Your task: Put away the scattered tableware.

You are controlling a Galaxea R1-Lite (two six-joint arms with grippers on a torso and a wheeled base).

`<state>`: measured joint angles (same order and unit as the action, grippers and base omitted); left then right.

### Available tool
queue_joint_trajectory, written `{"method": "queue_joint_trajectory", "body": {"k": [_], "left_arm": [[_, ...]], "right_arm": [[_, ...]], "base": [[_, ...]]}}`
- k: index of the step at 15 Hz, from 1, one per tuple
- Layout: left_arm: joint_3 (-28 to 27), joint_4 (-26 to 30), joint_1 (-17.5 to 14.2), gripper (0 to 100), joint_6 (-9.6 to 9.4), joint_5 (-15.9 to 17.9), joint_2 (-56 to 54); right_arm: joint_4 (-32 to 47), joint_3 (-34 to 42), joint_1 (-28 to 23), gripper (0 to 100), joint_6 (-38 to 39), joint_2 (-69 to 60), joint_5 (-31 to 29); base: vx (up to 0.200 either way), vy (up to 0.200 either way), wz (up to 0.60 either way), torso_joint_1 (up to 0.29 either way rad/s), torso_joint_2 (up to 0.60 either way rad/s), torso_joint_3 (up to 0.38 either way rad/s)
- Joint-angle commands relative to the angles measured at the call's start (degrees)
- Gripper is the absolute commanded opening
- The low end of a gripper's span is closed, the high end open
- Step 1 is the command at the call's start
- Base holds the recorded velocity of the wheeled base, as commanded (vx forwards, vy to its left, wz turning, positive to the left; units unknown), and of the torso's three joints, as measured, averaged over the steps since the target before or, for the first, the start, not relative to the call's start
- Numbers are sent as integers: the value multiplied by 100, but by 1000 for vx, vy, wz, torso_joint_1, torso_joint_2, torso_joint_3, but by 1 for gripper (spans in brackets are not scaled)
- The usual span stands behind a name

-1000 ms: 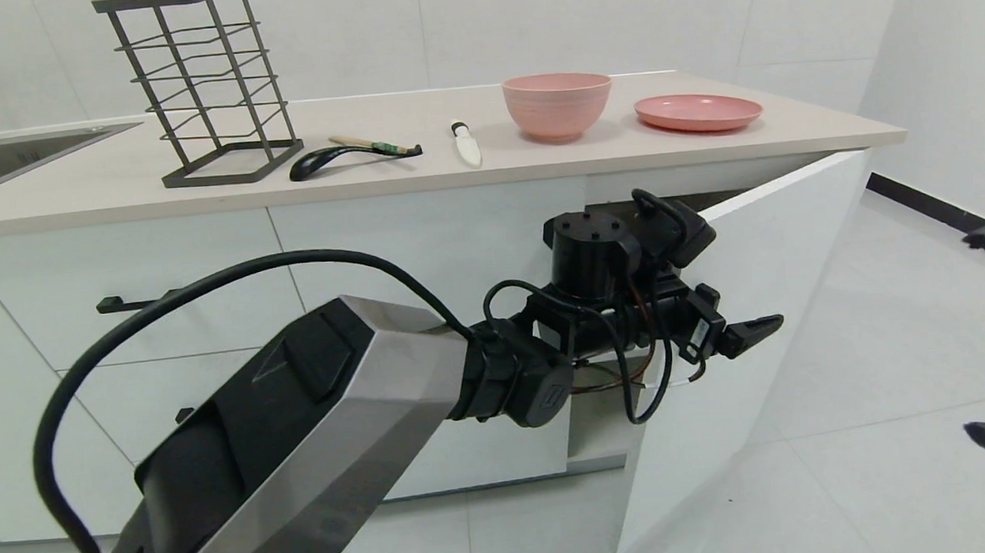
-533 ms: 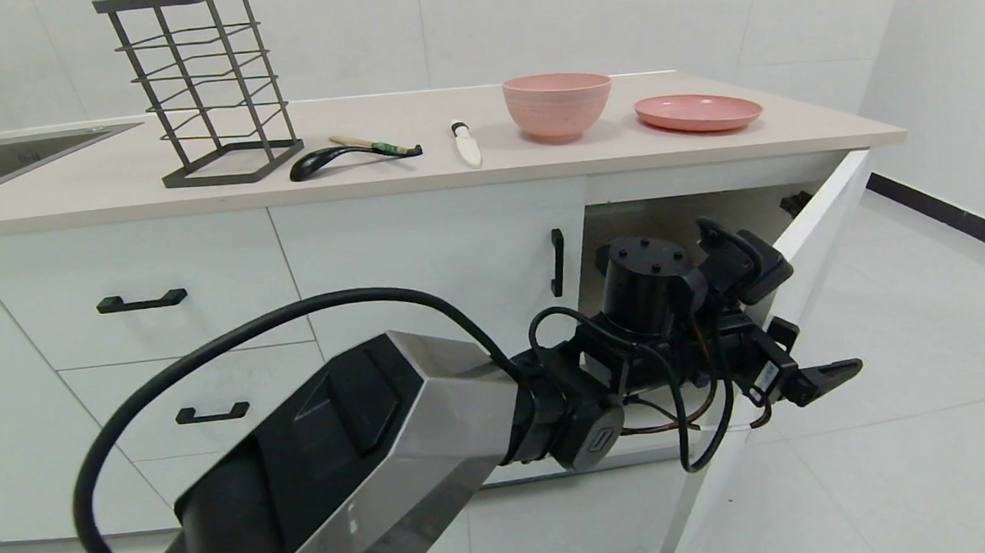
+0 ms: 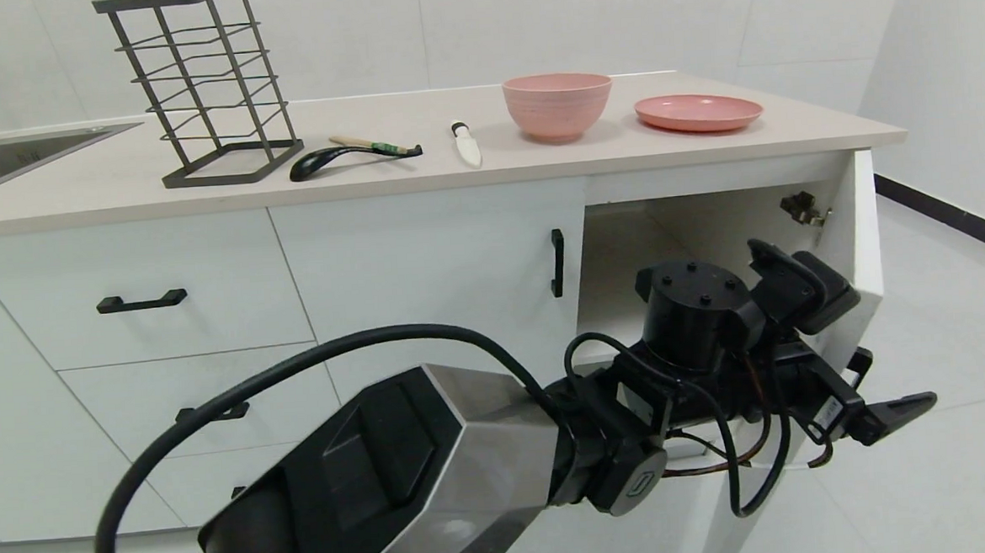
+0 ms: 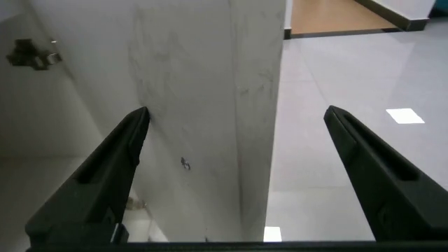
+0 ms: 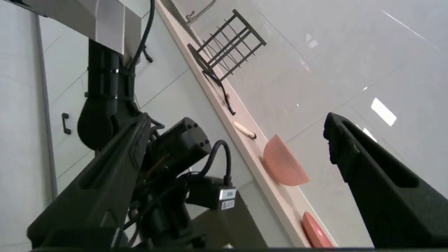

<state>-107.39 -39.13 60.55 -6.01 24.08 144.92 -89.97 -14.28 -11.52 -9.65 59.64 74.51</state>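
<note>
- The white cabinet door [image 3: 865,223] at the right has swung wider than a second ago and now stands nearly edge-on, with the cupboard's inside open.
- The left end effector [image 4: 236,112] has travelled right and nearer with it. Its fingers are spread, with the door's edge between them.
- The right end effector [image 5: 238,124] is spread too and holds nothing.
- On the beige surface [image 3: 117,191] lie one round pink bowl [image 3: 557,104], one flat pink plate [image 3: 698,111] to its right, one white-bladed knife [image 3: 467,145] to its left, then one black spoon [image 3: 326,159] and one wooden stick with a green band [image 3: 367,143].
- One dark wire rack [image 3: 204,89] stands left of the spoon.
</note>
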Motion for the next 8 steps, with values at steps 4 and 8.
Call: {"method": "queue_joint_trajectory", "body": {"k": [4,8], "left_arm": [[-371,11,273,100,12,1,203],[-720,-33,616,100,162,-8,546]], "right_arm": [[-3,-119,-96,100,-1,-93,2],[-3,-163,-105,100,-1,-93,2]], "base": [[0,0,0,0,0,0],[0,0,0,0,0,0]]}}
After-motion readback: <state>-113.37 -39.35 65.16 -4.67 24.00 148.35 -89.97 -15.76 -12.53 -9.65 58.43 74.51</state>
